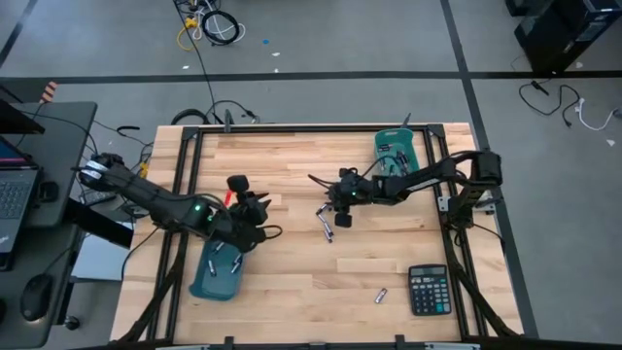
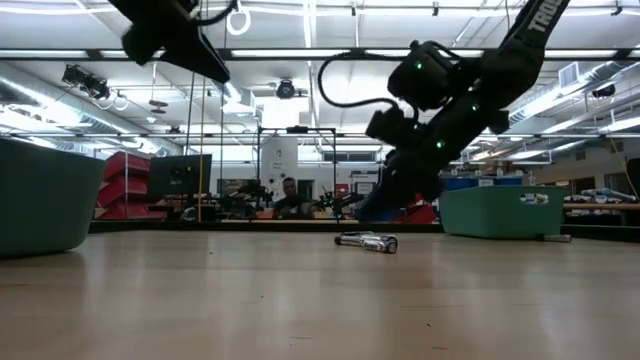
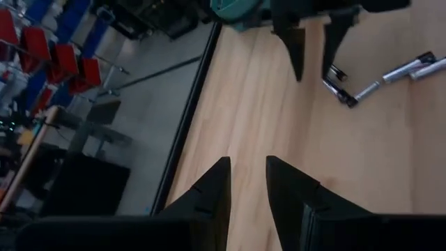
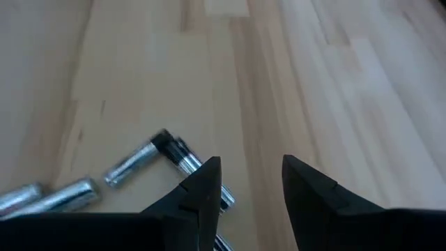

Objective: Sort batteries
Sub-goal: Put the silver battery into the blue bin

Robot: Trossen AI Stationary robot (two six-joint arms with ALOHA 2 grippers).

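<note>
Hovering just above the small cluster of silver-and-black cylindrical batteries (image 1: 325, 222) at the middle of the pale wooden table (image 1: 321, 282), the right gripper (image 4: 251, 183) has its two dark fingers spread with nothing between them, so the step in hand looks like picking one cell from that cluster. In the right wrist view the nearest cell lies partly under one finger instead of in the gap, touching its neighbours at an angle; a good grasp would probably shift the gripper sideways until one battery sits between the fingers, crossing its length, before descending. Closing as it stands risks nudging the pile or pinching two cells. The left gripper (image 3: 247, 183) waits well apart from the cluster, over bare table beside the teal rectangular plastic bin (image 1: 216, 270), fingers parted and empty. A lone battery (image 1: 382, 295) lies farther from the cluster, beside the black calculator (image 1: 429, 289).
</note>
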